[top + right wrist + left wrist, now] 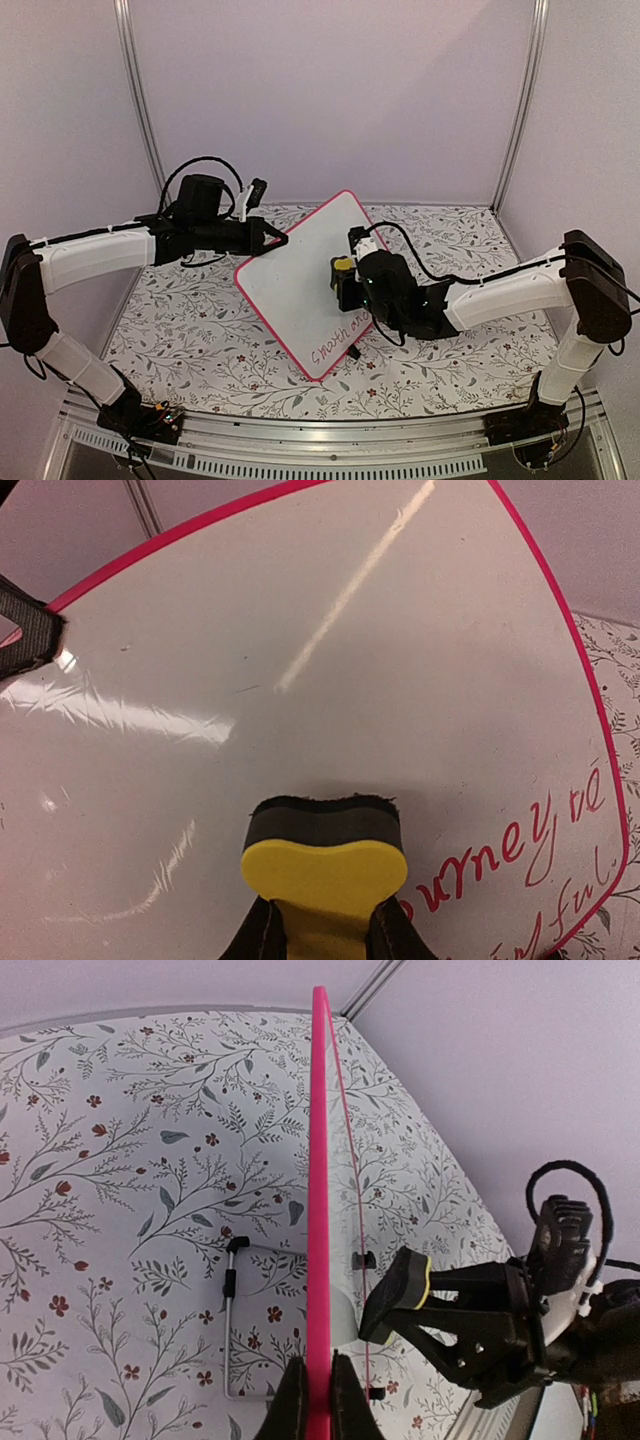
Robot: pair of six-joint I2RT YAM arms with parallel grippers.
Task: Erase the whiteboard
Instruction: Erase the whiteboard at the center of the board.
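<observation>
The whiteboard [305, 285] with its pink-red frame stands tilted on the table, red writing along its lower right part [520, 855]. My left gripper [275, 238] is shut on the board's upper left edge, which shows edge-on as a pink strip [319, 1210] between my fingers. My right gripper [343, 275] is shut on the yellow eraser [325, 865], whose dark felt face presses against the board's middle, left of the writing. The eraser also shows in the left wrist view [398, 1295].
A metal wire stand [232, 1320] lies on the floral tablecloth behind the board. A black clip foot [355, 352] sits at the board's lower edge. White walls and corner posts enclose the back and sides.
</observation>
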